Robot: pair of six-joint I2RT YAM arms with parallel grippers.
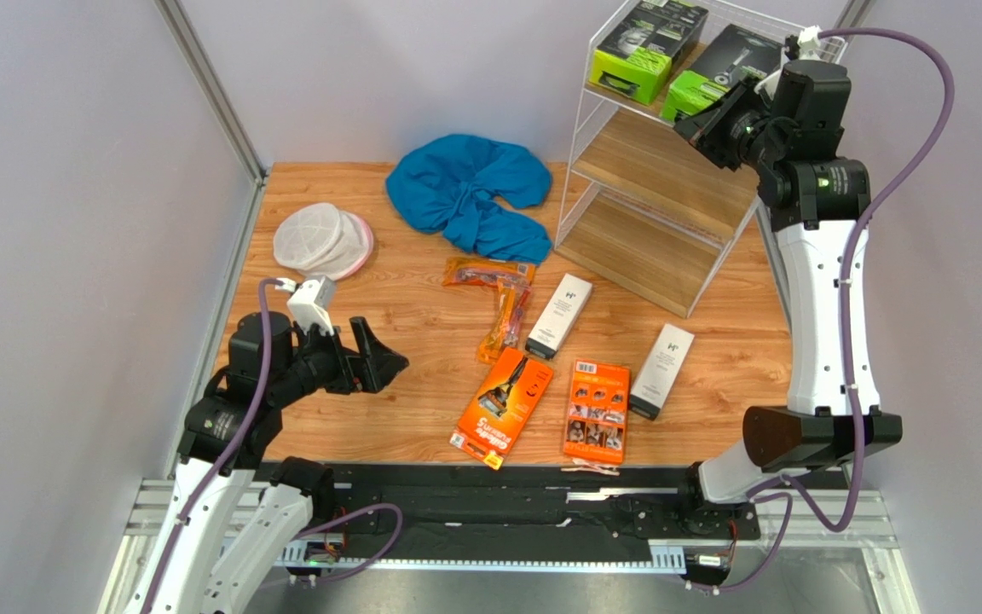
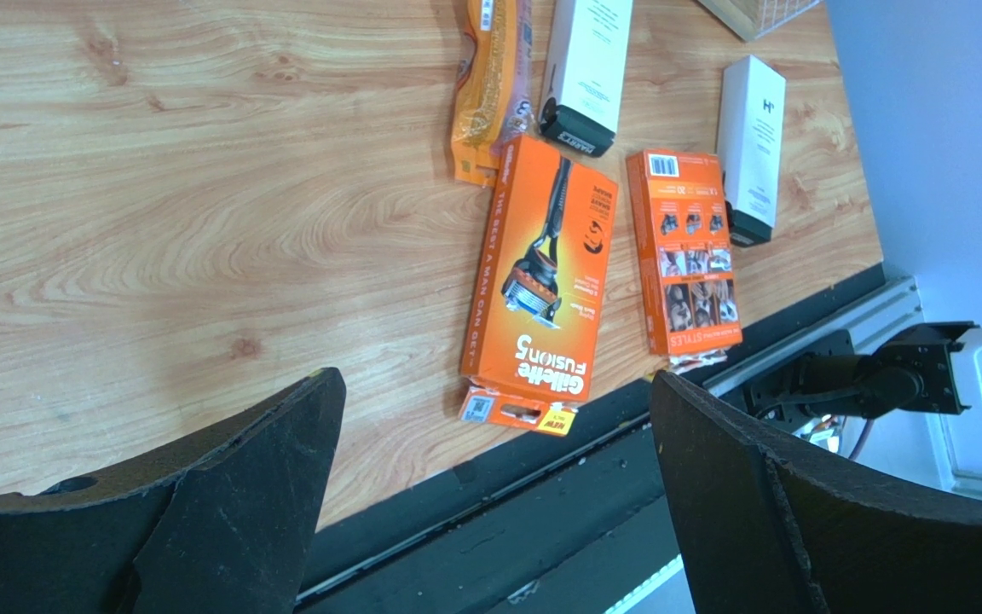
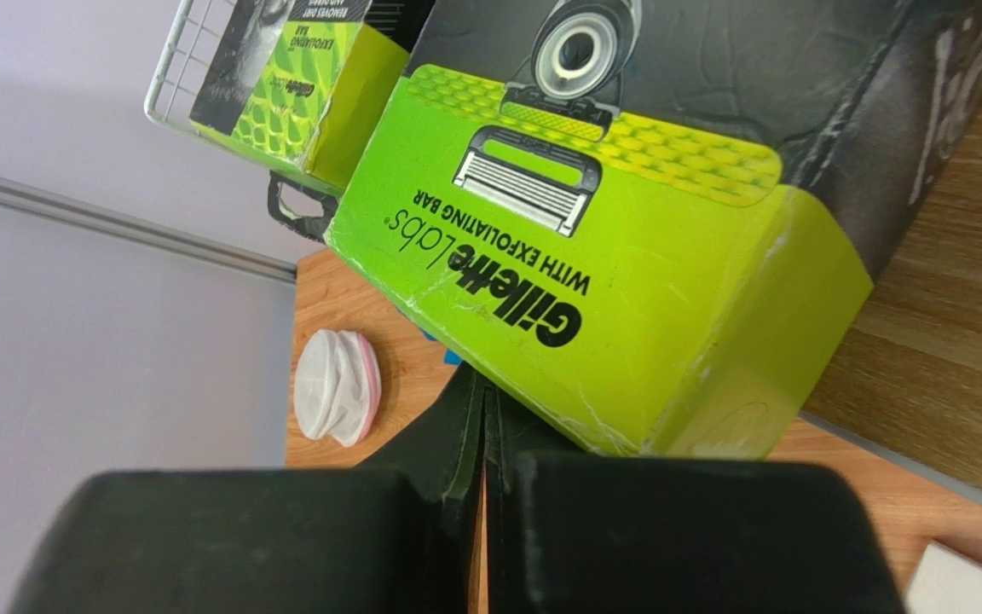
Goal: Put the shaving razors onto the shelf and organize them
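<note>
The shelf [image 1: 647,237] stands at the back right, with two lime-green-and-black razor boxes on its top tier: one on the left [image 1: 645,46] and one on the right. My right gripper [image 1: 710,128] is shut and empty, its tips against the right-hand box's front edge; in the right wrist view the gripper [image 3: 483,403] meets that box [image 3: 612,256] from below. On the table lie two orange cartons [image 1: 504,406] [image 1: 596,409], two slim white boxes [image 1: 560,315] [image 1: 663,369] and clear orange-trimmed bags [image 1: 499,297]. My left gripper [image 1: 378,365] is open and empty, left of the cartons.
A blue cloth [image 1: 471,192] lies left of the shelf and a round white mesh pouch [image 1: 321,239] at the far left. The shelf's middle [image 1: 663,166] and bottom boards hold nothing. The black rail [image 2: 560,512] runs along the table's near edge.
</note>
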